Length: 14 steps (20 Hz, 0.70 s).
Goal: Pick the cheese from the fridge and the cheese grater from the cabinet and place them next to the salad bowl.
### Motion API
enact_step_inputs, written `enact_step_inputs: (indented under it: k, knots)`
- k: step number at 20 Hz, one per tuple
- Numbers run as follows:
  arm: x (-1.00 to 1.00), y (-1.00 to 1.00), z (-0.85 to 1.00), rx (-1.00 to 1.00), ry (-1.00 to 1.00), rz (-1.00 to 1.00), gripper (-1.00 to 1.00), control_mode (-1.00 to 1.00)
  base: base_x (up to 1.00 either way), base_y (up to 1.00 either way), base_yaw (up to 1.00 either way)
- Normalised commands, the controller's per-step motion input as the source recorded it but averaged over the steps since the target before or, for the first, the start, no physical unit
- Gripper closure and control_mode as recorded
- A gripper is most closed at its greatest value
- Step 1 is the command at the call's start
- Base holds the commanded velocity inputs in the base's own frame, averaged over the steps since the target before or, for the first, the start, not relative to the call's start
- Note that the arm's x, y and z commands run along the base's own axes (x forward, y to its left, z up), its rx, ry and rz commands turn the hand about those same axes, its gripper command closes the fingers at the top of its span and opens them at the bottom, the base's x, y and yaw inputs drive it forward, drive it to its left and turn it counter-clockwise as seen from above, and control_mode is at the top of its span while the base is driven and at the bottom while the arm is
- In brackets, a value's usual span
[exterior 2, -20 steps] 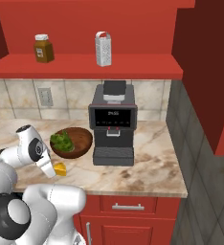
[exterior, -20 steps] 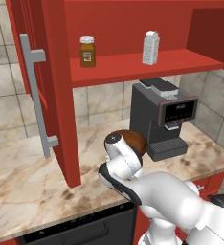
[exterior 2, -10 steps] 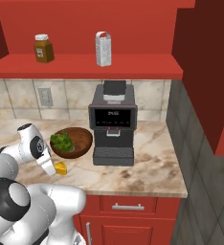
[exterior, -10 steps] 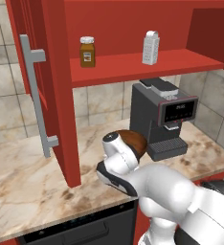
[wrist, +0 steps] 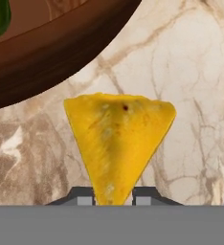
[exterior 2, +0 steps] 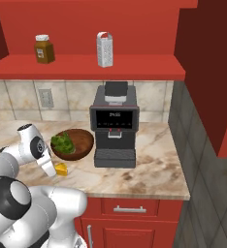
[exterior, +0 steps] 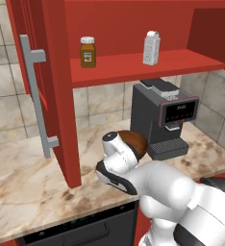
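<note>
Hand view gives you the gripper [wrist: 114, 197] pinching the narrow tip of the cheese [wrist: 117, 143] over the marble counter [wrist: 190, 95], just beside the salad bowl [wrist: 51, 52]. In your right base view, the cheese grater [exterior 2: 104, 49] stands upright on the cabinet [exterior 2: 86, 68] shelf.

White arm bent low and forward, gripper [wrist: 114, 197] angled down, jaws clamped on the cheese [wrist: 117, 143]
</note>
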Motion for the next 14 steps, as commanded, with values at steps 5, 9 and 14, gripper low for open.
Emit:
enact_step_inputs:
  k: [5,9,14]
  knots:
    - [0.00,0.00,0.00,0.00,0.00,0.00,-1.00,-1.00,0.00,0.00,0.00]
    - [0.00,0.00,0.00,0.00,0.00,0.00,-1.00,-1.00,0.00,0.00,0.00]
    - [0.00,0.00,0.00,0.00,0.00,0.00,-1.00,-1.00,0.00,0.00,0.00]
